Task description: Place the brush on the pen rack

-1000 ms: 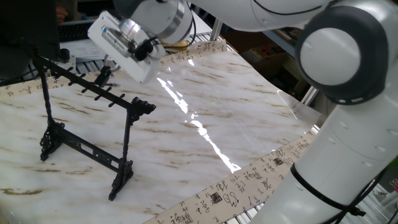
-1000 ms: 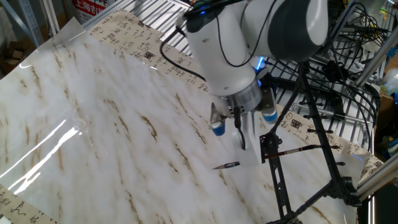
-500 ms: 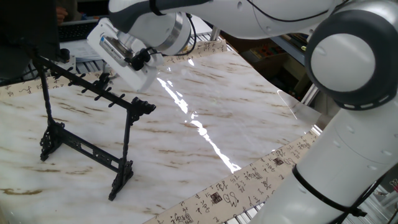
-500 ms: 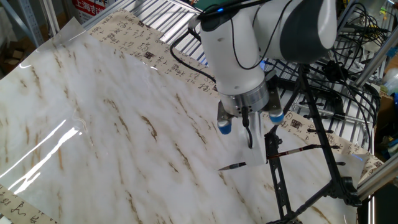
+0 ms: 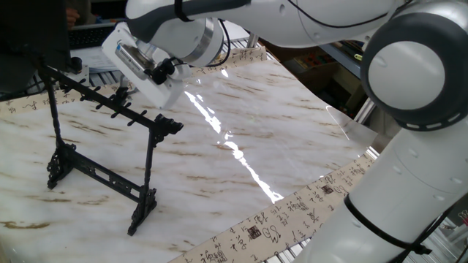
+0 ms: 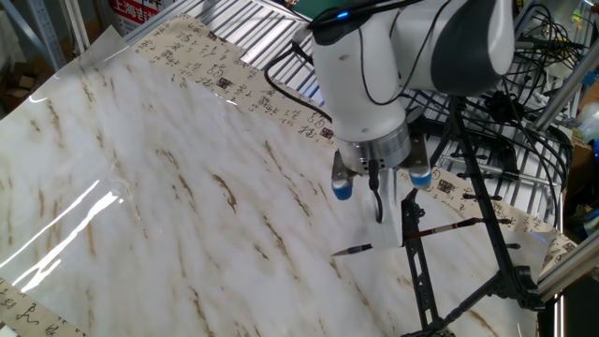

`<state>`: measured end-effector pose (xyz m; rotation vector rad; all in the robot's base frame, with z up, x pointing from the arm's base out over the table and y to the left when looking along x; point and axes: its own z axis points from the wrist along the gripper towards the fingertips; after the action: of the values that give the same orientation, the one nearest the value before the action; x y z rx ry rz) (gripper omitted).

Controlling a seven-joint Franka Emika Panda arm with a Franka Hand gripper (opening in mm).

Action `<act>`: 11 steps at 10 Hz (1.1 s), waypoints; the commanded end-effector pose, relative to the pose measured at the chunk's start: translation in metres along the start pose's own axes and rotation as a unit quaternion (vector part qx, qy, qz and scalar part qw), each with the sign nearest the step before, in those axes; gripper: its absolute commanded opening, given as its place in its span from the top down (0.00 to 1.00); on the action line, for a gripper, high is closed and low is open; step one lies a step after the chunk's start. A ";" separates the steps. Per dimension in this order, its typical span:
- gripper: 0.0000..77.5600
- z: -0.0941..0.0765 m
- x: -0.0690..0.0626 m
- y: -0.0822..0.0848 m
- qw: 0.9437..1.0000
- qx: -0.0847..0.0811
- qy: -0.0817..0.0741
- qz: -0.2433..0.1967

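gripper [image 6: 384, 185] right of centre, fingers closed on brush, blue pads [image 6: 343, 190] clear | brush [image 6: 412, 238] held level across rack [image 5: 102, 150] | marble [image 5: 278, 124] open toward right | only other view showed brush

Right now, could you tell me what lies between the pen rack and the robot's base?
Nothing: one fixed view shows only bare marble-patterned table between pen rack and robot's base.

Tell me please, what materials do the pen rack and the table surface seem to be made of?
The pen rack looks like black lacquered wood or perhaps cast metal: matte black, thin bars, carved ornate ends. I cannot tell which. The table surface looks like white marble with brown veins, but the sharp glare streaks and a lifted transparent edge suggest a printed sheet under glossy clear plastic.
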<state>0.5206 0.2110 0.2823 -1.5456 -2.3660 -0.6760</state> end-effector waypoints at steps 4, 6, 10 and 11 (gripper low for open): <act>0.98 0.000 0.007 -0.003 1.000 0.002 -0.016 0.020; 0.98 0.000 0.009 -0.004 1.000 0.002 -0.015 0.026; 0.98 0.000 0.010 -0.004 0.999 0.004 -0.022 0.029; 0.98 0.000 0.010 -0.004 0.999 0.004 -0.023 0.029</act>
<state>0.5128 0.2174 0.2846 -1.6372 -2.3414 -0.6223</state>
